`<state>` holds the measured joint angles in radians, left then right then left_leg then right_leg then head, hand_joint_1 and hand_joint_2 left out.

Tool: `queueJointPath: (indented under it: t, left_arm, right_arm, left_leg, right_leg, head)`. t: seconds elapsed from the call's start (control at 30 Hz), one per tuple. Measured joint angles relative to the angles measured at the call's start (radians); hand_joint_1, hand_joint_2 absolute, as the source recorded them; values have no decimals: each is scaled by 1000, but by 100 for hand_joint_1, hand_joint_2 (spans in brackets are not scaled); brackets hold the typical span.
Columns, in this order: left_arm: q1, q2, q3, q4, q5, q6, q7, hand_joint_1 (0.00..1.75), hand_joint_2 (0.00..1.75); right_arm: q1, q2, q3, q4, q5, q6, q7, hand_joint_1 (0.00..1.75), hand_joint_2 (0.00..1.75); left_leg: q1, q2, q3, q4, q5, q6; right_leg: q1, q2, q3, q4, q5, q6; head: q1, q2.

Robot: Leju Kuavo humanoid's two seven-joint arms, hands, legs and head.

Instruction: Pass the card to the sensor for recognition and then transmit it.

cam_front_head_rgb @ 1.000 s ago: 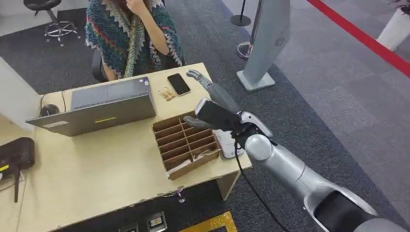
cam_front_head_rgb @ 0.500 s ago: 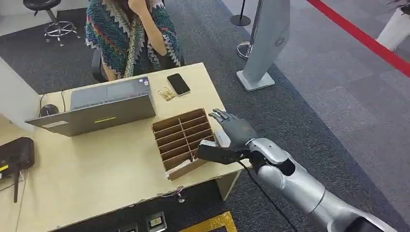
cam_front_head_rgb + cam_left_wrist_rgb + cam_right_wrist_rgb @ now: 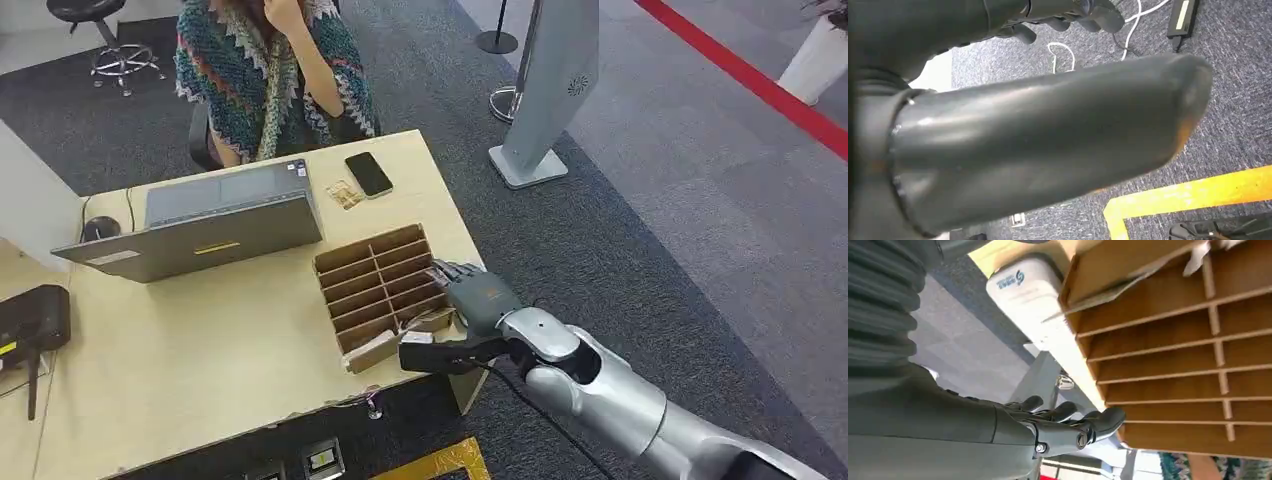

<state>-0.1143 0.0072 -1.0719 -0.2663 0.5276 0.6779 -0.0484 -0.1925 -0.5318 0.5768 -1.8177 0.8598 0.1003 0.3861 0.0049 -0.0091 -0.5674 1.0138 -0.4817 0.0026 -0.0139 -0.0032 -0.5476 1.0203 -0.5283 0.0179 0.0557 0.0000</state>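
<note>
My right hand (image 3: 474, 294) hovers over the right edge of the brown cardboard divider box (image 3: 365, 248) on the table, fingers stretched out and holding nothing. From the right wrist, its fingers (image 3: 1068, 420) lie beside the box (image 3: 1173, 340), with the white sensor unit (image 3: 1023, 290) against the box's side. A pale slip (image 3: 1200, 252) sticks up from one end compartment. A small patterned card (image 3: 345, 194) lies near the black phone (image 3: 369, 173). My left hand (image 3: 1048, 150) hangs over the carpet, its thumb apart from its fingers and nothing in it.
A person (image 3: 270, 70) sits behind the wooden table (image 3: 200, 350). A grey laptop (image 3: 200, 225) stands at the back left, with a mouse (image 3: 100, 227) beside it. A black device (image 3: 30, 320) sits at the left edge. A grey sign stand (image 3: 550, 90) rises right of the table.
My right hand has come down and back from above the phone end of the table to the box's near right edge.
</note>
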Motion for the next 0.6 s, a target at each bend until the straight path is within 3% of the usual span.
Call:
queueJointPath:
  t: [0.17, 0.43, 0.6]
  left_arm:
    - [1, 1, 0, 0, 0, -1, 0, 0, 0]
    - [3, 1, 0, 0, -1, 2, 0, 0, 0]
    - [3, 1, 0, 0, -8, 2, 0, 0, 0]
  right_arm:
    - [4, -1, 21, 0, 15, -21, -6, 0, 175]
    - [24, 5, 38, 18, 140, -234, -32, 0, 175]
    - [36, 16, 48, 39, 168, -282, -33, 0, 175]
  left_leg:
    - [0, 0, 0, 0, 0, 0]
    - [0, 0, 0, 0, 0, 0]
    - [0, 0, 0, 0, 0, 0]
  right_leg:
    - [0, 0, 0, 0, 0, 0]
    - [0, 0, 0, 0, 0, 0]
    - [0, 0, 0, 0, 0, 0]
  head:
    - [0, 0]
    - [0, 0]
    - [0, 0]
